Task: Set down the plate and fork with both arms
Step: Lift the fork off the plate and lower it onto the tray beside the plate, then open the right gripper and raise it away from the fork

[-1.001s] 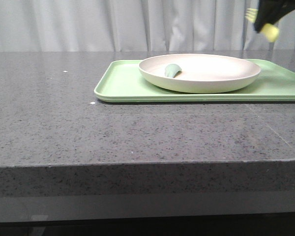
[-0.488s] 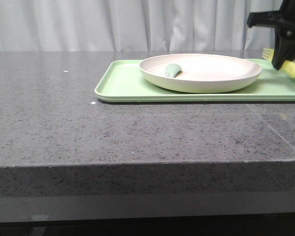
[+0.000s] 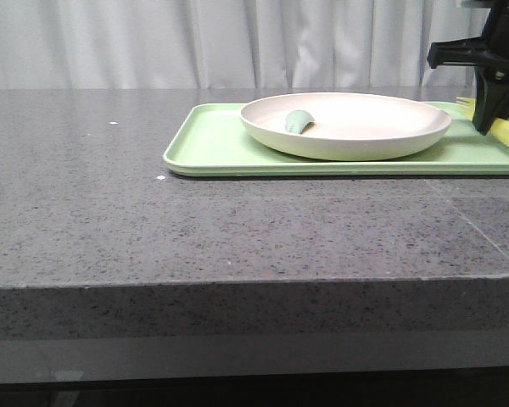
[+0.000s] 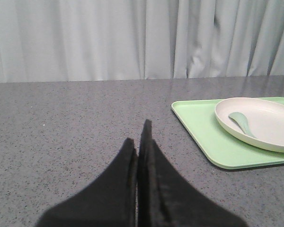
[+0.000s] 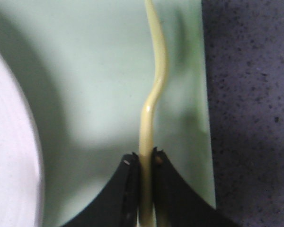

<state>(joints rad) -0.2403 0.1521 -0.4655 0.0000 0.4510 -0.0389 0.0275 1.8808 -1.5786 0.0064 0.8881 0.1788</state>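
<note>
Grey speckled tabletop carries the green tray and cream plate. My right tool, clamped on the pale-yellow fork, hangs low at the plate's three o'clock; I'd lower level, then release. Left tool sits closed, empty.
</note>
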